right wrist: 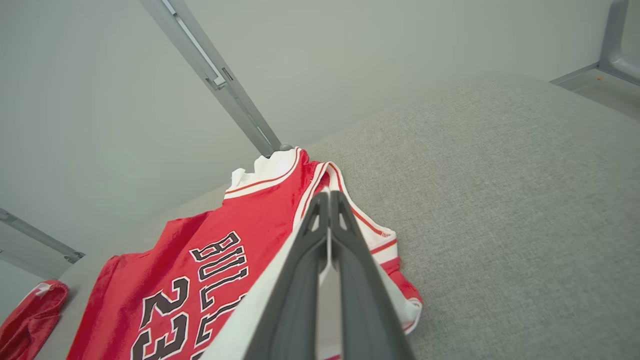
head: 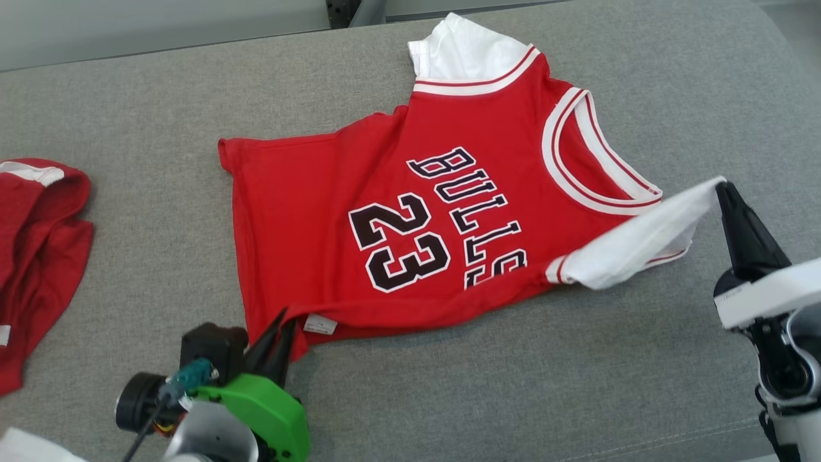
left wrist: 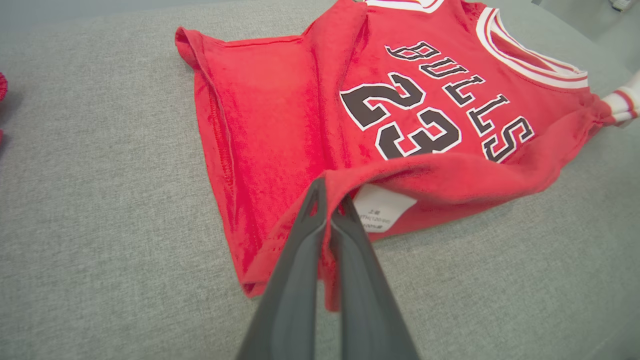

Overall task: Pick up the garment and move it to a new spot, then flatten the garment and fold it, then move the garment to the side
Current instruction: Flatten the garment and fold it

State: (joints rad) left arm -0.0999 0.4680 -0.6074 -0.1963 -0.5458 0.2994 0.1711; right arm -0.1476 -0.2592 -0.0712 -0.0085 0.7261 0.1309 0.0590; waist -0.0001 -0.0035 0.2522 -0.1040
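Note:
The garment (head: 410,212) is a red jersey with white sleeves and black "BULLS 23" lettering, spread on the grey cushion (head: 513,385). My left gripper (head: 277,324) is shut on its near hem corner, beside a white label (left wrist: 380,212); the hem (left wrist: 450,172) lifts off the cushion there. At the right, my right gripper (head: 723,187) is shut on the tip of the near white sleeve (head: 641,240), which is raised and stretched. In the right wrist view the garment (right wrist: 200,270) lies below my right gripper (right wrist: 328,196), white cloth pinched between the fingers.
A second red garment (head: 38,250) lies crumpled at the cushion's left edge. A pale wall and a grey metal frame (right wrist: 215,75) stand behind the cushion. Bare cushion lies in front of and to the right of the jersey.

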